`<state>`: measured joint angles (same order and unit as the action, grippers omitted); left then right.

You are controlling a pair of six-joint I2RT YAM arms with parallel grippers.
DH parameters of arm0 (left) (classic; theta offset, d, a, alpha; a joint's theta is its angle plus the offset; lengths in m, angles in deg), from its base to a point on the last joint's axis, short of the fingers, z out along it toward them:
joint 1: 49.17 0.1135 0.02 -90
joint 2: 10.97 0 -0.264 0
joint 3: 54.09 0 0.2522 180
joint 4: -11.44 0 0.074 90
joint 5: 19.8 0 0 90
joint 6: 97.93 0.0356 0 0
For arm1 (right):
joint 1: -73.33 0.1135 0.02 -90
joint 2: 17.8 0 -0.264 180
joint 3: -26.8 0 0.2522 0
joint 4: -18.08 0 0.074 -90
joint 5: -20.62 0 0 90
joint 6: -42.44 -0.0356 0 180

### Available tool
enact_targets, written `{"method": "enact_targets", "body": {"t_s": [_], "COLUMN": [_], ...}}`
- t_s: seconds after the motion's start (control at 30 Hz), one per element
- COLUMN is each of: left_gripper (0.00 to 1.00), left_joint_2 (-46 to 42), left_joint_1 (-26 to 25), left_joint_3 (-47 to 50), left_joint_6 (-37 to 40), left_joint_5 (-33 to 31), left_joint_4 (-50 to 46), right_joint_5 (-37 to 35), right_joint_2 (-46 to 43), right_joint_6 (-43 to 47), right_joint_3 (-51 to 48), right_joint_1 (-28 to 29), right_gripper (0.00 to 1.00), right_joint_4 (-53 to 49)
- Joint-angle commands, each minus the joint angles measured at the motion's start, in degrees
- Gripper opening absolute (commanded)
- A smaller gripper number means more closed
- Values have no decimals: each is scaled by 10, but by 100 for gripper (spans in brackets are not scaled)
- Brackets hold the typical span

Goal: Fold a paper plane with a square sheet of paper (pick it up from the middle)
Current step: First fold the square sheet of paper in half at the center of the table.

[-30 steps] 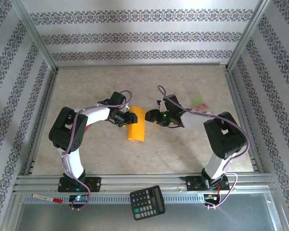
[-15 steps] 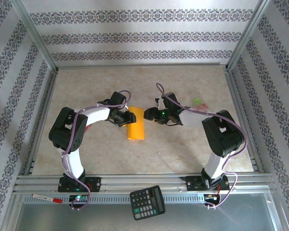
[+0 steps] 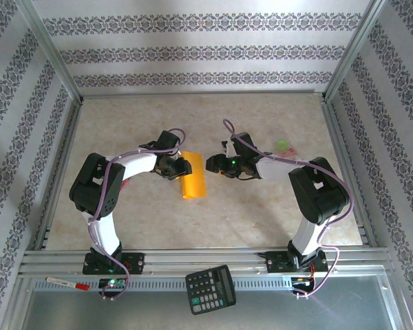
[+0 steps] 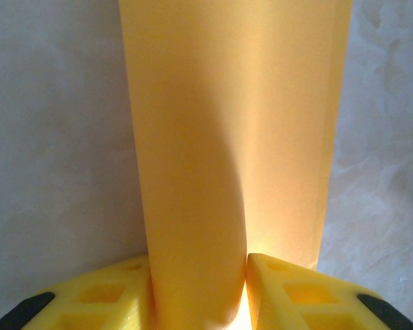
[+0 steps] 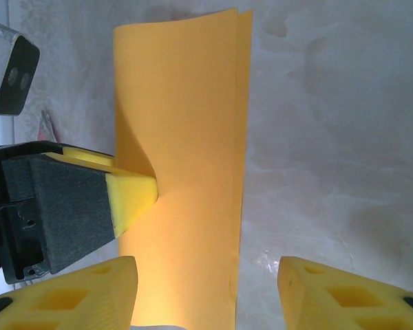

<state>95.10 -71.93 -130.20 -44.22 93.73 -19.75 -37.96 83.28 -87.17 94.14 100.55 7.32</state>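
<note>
The square sheet of paper (image 3: 194, 184) is orange-yellow and doubled over into a tall, loose fold. It lies on the table between the two arms. My left gripper (image 3: 184, 167) is closing on it: in the left wrist view the rounded fold (image 4: 227, 124) is between both yellow fingers (image 4: 124, 299). My right gripper (image 3: 210, 164) is open just to the right of the sheet. In the right wrist view the paper (image 5: 182, 137) sits inside the wide jaws, close to the left finger. The left gripper's fingertip (image 5: 131, 196) presses into its side.
A small pink packet with a green piece (image 3: 286, 148) lies just behind the right forearm. A black calculator (image 3: 210, 289) and a red pen (image 3: 67, 283) rest on the metal rail in front. Aluminium frame posts border the marbled table (image 3: 213, 227).
The left jaws have narrowed onto the fold. The right gripper has moved left, closer to the sheet. The sheet has shifted slightly left and up.
</note>
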Motion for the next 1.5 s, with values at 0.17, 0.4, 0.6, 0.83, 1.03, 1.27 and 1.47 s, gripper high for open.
{"method": "enact_targets", "body": {"t_s": [0.17,0.4,0.6,0.83,1.03,1.27,1.47], "left_gripper": [35,32,33,36,37,38,39], "left_joint_2": [34,48,66,84,91,103,113], "left_joint_1": [-3,-30,-35,-50,-59,-68,-73], "left_joint_3": [-44,-79,-96,-113,-121,-130,-141], "left_joint_6": [67,128,140,158,166,170,175], "left_joint_5": [56,115,87,46,34,24,14], "left_joint_4": [-38,-92,-116,-144,-151,-158,-168], "right_joint_5": [9,0,-7,-17,-32,-26,-28], "right_joint_2": [-35,-110,-139,-141,-138,-129,-129], "right_joint_6": [32,65,92,129,153,151,148], "right_joint_3": [-18,-65,-85,-73,-57,-51,-52], "right_joint_1": [-24,-67,-92,-119,-128,-128,-126], "right_gripper": [56,56,56,57,58,60,60], "right_joint_4": [-32,-87,-127,-174,-205,-209,-208]}}
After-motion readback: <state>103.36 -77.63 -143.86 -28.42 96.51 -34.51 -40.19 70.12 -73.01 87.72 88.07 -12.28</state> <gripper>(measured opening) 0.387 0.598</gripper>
